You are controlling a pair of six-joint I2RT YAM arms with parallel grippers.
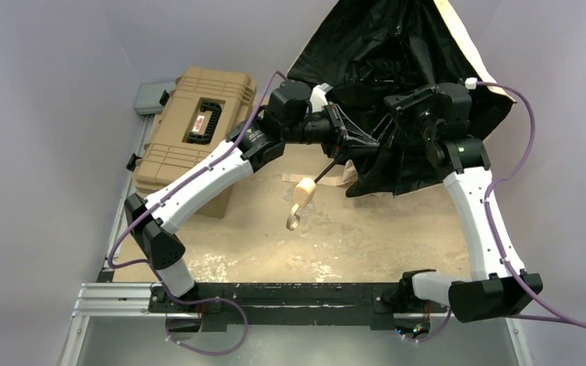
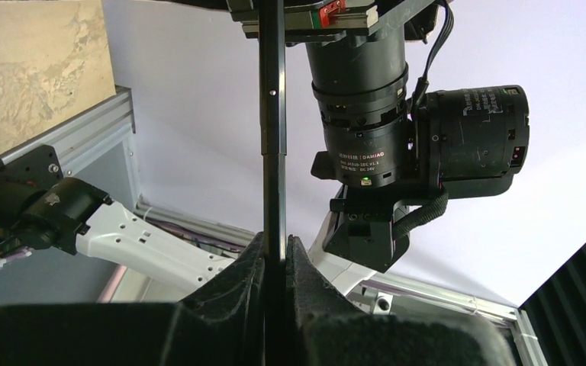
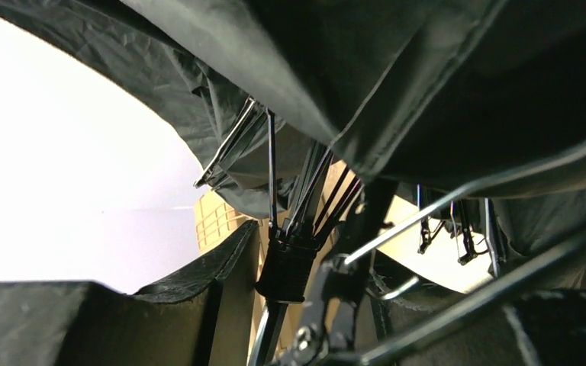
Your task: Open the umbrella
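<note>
— Closest to the left wrist lens, the left gripper (image 2: pixel 275 252) has its jaws pressed together on the thin black shaft (image 2: pixel 272 114) of the umbrella (image 1: pixel 397 53). Does that hold look sound?

— Fair, though the shaft looks smooth and narrow. It could slide or twist between the pads if pulled hard along its length.

— Where does the umbrella sit?

— Held up over the far right part of the surface (image 1: pixel 366 236). The canopy (image 1: pixel 366 46) hangs half spread, with its black underside towards the arms. Whether its lower edge touches the surface cannot be told. The round beige handle (image 1: pixel 303 191) points down towards the near middle, apart from the tan case (image 1: pixel 198 122) on the left.

— And the right gripper (image 3: pixel 317 282)?

— Its jaws stand either side of the black runner (image 3: pixel 284 267), where the ribs (image 3: pixel 271 168) gather. Whether they pinch it or merely flank it cannot be told, because cloth and wire crowd the view.

— How will the thing handle?

— Light overall, most likely. The cloth looks limp and slippery, so it is no good for a grip. The ribs are thin wire, probably springy, and apt to bend if squeezed or snagged.

— So where is the place to take hold?

— The runner, probably: a stiff collar, meant to be pushed along the shaft. The handle would make a steadier counter-hold, being thicker than the shaft.
</note>
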